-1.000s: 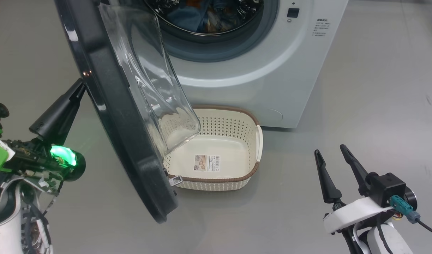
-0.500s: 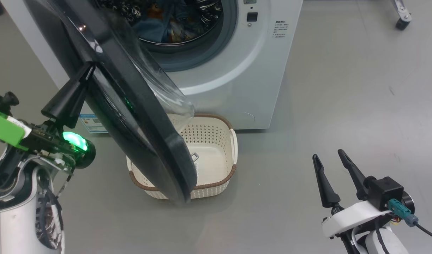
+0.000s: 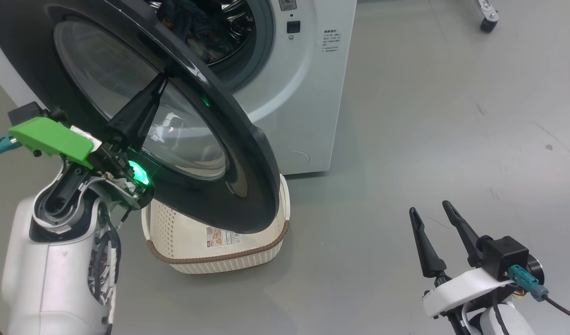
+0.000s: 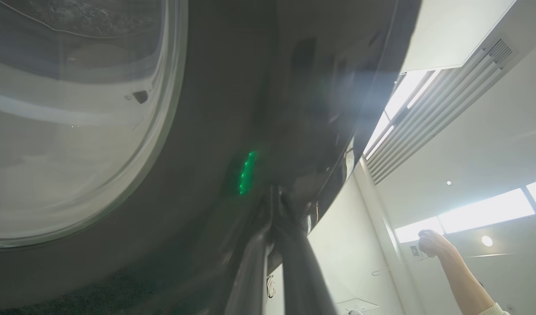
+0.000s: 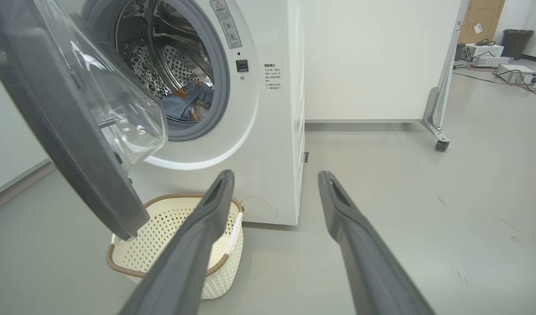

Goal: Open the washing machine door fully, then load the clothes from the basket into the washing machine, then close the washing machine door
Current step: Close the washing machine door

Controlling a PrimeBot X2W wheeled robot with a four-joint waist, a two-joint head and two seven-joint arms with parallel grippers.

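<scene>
Two left fingers (image 3: 138, 111), pressed together, rest their tips against the rim of the washing machine door (image 3: 247, 153), which stands partly open before the washing machine (image 3: 303, 93). Blue clothes (image 5: 185, 103) lie in its drum (image 5: 163, 57). The basket (image 3: 220, 258) sits on the floor (image 3: 406, 116) at the washing machine's foot. The right fingers (image 3: 424, 246), spread and empty, hang well apart from it.

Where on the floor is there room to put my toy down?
The grey floor is bare right of the washing machine, between it and the right pincer. Another bare strip lies in front of the basket. The left is crowded: the washing machine door hangs over the basket, with the left pincer against it.
</scene>
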